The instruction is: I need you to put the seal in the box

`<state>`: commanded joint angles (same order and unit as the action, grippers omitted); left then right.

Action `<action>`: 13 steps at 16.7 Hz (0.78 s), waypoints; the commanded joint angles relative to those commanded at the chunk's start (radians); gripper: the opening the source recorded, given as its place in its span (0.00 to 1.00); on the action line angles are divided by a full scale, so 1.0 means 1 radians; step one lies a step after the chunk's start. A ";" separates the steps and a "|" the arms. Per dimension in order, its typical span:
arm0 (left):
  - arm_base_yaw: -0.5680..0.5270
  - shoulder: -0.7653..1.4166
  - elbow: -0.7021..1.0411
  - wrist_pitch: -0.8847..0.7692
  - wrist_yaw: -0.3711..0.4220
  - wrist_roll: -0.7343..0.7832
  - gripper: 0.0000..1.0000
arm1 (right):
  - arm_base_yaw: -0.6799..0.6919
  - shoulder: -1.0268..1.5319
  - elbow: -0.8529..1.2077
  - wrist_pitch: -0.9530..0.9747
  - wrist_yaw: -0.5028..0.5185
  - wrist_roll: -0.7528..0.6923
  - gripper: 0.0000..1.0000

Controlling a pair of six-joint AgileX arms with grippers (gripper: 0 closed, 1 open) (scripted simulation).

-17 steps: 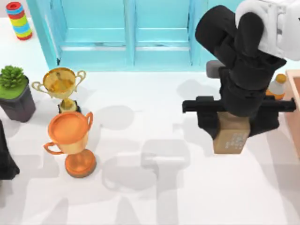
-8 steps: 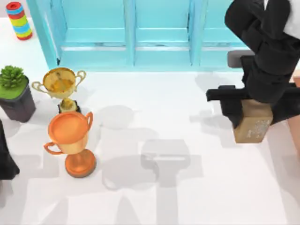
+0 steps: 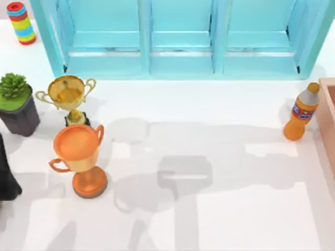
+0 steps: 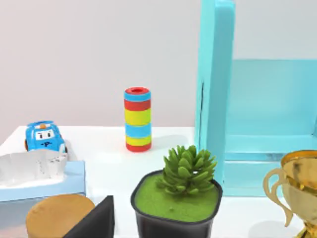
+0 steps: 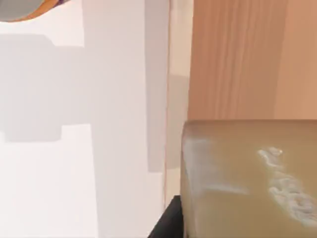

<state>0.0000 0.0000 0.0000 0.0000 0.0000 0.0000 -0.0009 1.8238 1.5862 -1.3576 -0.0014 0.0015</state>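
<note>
The seal (image 5: 247, 178), a tan block with pale markings on one face, sits very close in the right wrist view. A dark finger (image 5: 171, 224) of my right gripper presses against its side, so the gripper is shut on it. Behind the seal stands the box's light-brown wall (image 5: 237, 59), with white table beside it. In the top view the box (image 3: 328, 115) shows as a salmon strip at the right edge. My left arm (image 3: 6, 175) is parked at the left edge.
An orange bottle (image 3: 301, 112) stands just left of the box. A copper trophy (image 3: 79, 157), a gold trophy (image 3: 68, 97) and a potted plant (image 3: 15, 102) crowd the left side. A turquoise cabinet (image 3: 178, 36) lines the back, with a striped cylinder (image 3: 21, 22) beside it.
My right arm has carried the seal rightward and out of the top view, toward the box. The orange bottle it was covering is now in full sight.
</note>
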 joint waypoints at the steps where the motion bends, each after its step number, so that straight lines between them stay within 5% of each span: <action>1: 0.000 0.000 0.000 0.000 0.000 0.000 1.00 | -0.061 -0.006 0.004 -0.009 0.000 -0.060 0.00; 6: 0.000 0.000 0.000 0.000 0.000 0.000 1.00 | -0.288 -0.035 0.020 -0.033 0.001 -0.278 0.00; 13: 0.000 0.000 0.000 0.000 0.000 0.000 1.00 | -0.307 -0.036 0.015 -0.029 0.001 -0.298 0.00</action>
<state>0.0000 0.0000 0.0000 0.0000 0.0000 0.0000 -0.3083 1.7882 1.6015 -1.3869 -0.0005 -0.2968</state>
